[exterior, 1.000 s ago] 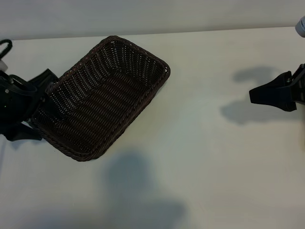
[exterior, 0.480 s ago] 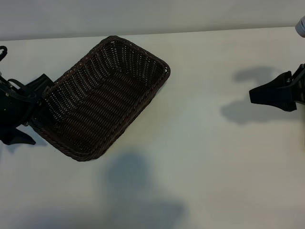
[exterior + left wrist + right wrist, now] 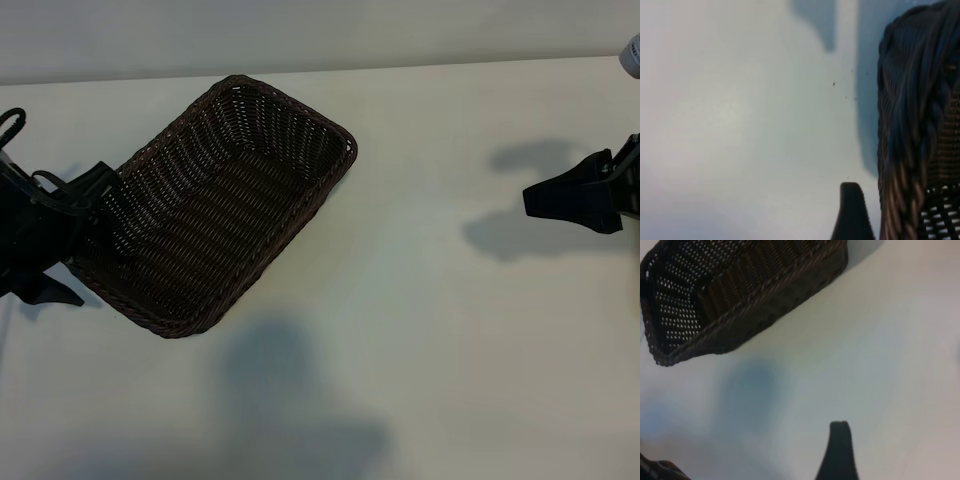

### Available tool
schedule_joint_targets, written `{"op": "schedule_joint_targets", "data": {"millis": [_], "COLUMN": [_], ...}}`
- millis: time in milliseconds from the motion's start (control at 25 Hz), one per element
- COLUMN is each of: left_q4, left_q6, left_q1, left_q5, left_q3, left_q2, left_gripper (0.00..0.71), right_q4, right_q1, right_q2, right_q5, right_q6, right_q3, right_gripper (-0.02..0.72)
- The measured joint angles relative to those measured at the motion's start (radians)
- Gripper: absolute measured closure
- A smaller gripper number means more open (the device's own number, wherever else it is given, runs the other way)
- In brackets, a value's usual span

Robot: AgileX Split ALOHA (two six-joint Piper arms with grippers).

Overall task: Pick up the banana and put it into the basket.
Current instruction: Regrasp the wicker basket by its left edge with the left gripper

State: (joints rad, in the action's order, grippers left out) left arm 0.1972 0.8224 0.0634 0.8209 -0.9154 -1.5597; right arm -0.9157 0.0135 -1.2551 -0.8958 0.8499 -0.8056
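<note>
Pale table (image 3: 450,340), basket (image 3: 215,205) beside released left pincer (image 3: 75,240) (straddling its rim), right pincer (image 3: 560,200) released, well apart.

One basket (image 3: 215,205), by the left hand (image 3: 75,235). Two hands total: left at the basket's end, right hand (image 3: 560,200) well apart. One surface (image 3: 450,350). Banana count: zero visible.

Pale table (image 3: 440,350), dark woven basket (image 3: 215,205) lying on it towards the left side
</note>
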Motion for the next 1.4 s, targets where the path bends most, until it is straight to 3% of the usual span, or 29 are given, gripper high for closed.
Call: {"op": "schedule_joint_targets", "data": {"millis": [800, 1000, 1240, 1400], "left_q4": [0.0, -0.004, -0.007, -0.002], "left_q6": [0.008, 0.007, 0.001, -0.001], "left_q1": [0.0, 0.0, 0.0, 0.0], "left_q5": [-0.156, -0.173, -0.174, -0.176], "left_q3": [0.0, 0.0, 0.0, 0.0], "left_q2": [-0.174, -0.181, -0.19, -0.19], "left_gripper": [0.177, 0.274, 0.464, 0.479], "right_q4": [0.0, 0.0, 0.0, 0.0], "right_q1": [0.0, 0.0, 0.0, 0.0], "right_q2": [0.0, 0.0, 0.0, 0.0], "right_q5": [0.0, 0.0, 0.0, 0.0], "right_q6": [0.0, 0.0, 0.0, 0.0], "right_q3": [0.0, 0.0, 0.0, 0.0], "right_gripper": [0.109, 0.109, 0.109, 0.109]}}
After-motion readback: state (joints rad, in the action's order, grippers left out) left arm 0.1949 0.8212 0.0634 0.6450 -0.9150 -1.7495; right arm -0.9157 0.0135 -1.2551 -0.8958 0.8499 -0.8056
